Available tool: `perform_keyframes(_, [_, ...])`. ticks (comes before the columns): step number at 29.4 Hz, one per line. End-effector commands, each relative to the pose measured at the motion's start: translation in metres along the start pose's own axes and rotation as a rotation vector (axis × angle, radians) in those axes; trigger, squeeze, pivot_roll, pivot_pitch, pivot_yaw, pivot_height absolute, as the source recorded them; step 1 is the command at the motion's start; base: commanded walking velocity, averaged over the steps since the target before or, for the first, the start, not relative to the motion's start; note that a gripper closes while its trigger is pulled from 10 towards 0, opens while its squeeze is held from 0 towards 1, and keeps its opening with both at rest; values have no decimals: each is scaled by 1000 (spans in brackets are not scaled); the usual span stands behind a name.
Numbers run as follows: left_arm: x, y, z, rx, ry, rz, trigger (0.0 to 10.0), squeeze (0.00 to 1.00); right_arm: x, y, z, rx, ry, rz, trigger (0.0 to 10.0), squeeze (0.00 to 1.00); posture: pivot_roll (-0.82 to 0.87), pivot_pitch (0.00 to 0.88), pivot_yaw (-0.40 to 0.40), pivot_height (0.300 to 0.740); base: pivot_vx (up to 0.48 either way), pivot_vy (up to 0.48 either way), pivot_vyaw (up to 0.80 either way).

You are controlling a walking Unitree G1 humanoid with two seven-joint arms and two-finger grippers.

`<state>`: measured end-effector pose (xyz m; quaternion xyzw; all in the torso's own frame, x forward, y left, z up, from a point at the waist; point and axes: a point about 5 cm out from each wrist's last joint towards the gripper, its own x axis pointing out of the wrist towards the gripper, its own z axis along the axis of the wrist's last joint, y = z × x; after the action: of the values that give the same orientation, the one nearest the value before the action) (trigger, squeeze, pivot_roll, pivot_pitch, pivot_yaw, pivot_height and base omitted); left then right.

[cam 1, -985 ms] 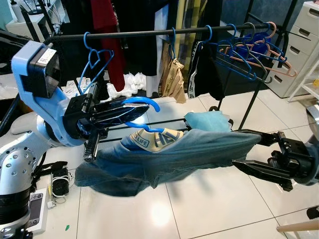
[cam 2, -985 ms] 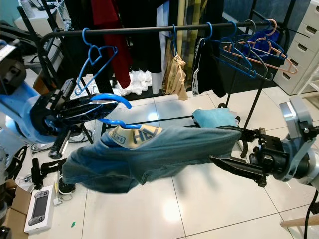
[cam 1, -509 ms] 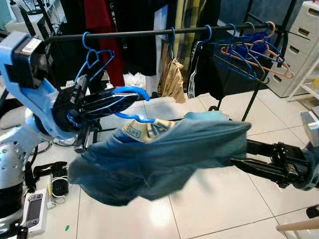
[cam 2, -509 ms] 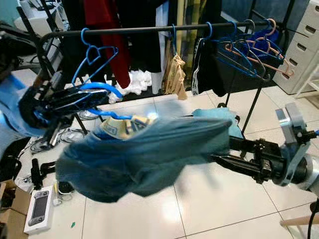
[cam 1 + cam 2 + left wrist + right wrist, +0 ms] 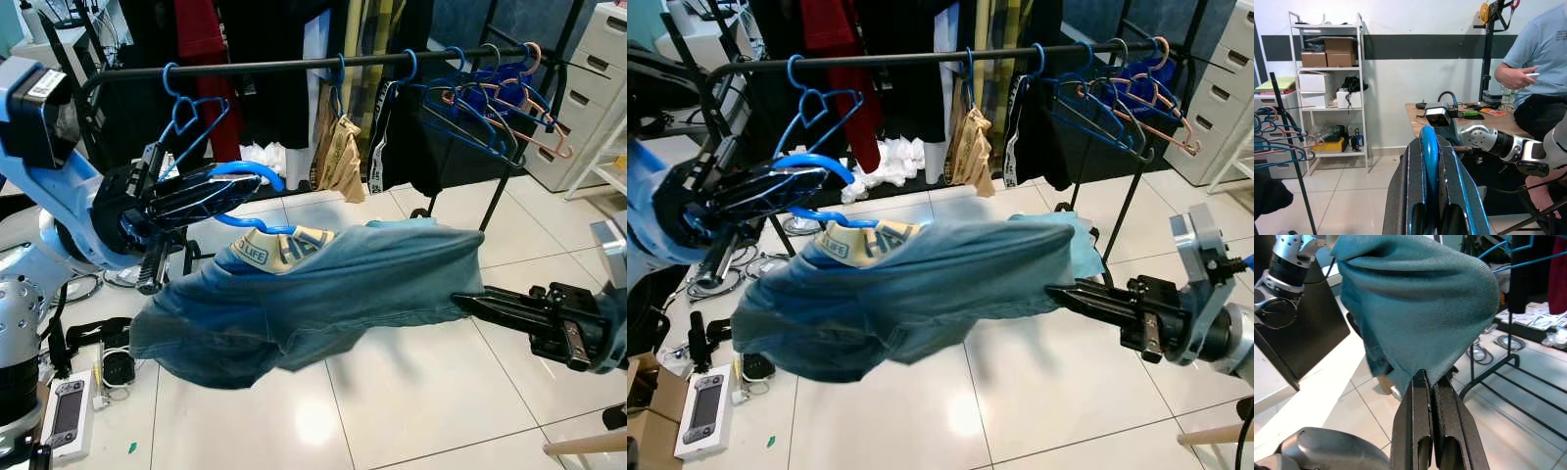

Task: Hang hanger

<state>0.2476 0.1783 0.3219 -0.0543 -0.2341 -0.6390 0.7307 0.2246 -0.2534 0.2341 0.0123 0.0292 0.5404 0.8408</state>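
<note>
A blue hanger carries a teal shirt with a tan collar label. My left gripper is shut on the hanger's hook, holding it in the air below the black rail. The left wrist view looks along the fingers with the blue hook pinched between them. My right gripper reaches in from the right and is shut on the shirt's far edge. In the right wrist view the cloth bunches just beyond this gripper's closed tips.
An empty blue hanger hangs on the rail's left end, with several more hangers and clothes to the right. White drawers stand far right. A handheld console and cables lie on the tiled floor. A person sits behind.
My left gripper has carried the hanger a little up and to the left. My right gripper's fingers, apart a second ago, have shut on the shirt's edge, and the shirt has swung.
</note>
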Motion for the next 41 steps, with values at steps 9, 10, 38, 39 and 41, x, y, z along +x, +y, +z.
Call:
perform_keyframes(9, [3,-7,3,-5,-15,-46,10000,0,1,-8,3,-30,-67,-69,0,0,-74,88,54,740,0,0,0])
perform_keyframes(10, [3,-7,3,-5,-15,-46,10000,0,1,-8,3,-30,-67,-69,0,0,-74,88,54,740,0,0,0])
perform_keyframes(38, [14,-12,5,-25,-40,-111,10000,0,16,-1,2,24,-97,26,0,0,-72,89,56,740,0,0,0])
perform_keyframes(39, [14,-12,5,-25,-40,-111,10000,0,16,-1,2,24,-97,26,0,0,-72,89,56,740,0,0,0])
perform_keyframes(41, [15,-13,4,-31,-44,-115,10000,0,16,0,2,24,-99,29,0,0,-72,89,56,740,0,0,0])
